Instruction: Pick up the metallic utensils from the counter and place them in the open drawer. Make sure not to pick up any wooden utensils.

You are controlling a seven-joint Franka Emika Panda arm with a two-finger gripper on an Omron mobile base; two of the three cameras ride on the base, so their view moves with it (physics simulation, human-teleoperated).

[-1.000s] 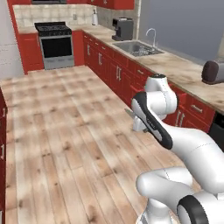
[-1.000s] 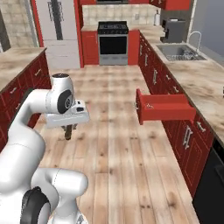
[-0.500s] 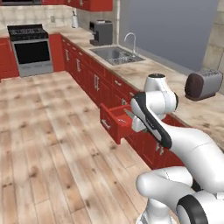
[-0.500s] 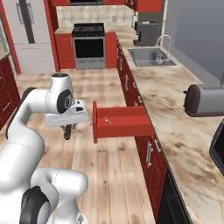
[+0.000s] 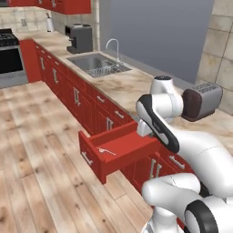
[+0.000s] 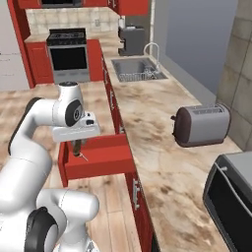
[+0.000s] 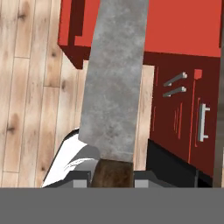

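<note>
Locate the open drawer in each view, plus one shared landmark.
Left base view: drawer centre-low, pulled out over the floor.
Right base view: drawer left of centre, under the gripper.
Hand view: drawer along the top, behind the knife.
Shared landmark: toaster, base views.

- You see a pale wood plank floor (image 5: 32,150) and red cabinets (image 5: 68,91).
- Your marbled worktop (image 6: 162,147) carries a steel sink (image 6: 135,66), toaster (image 6: 202,125) and coffee machine (image 5: 79,37).
- A black stove (image 6: 69,54) stands beyond.
</note>
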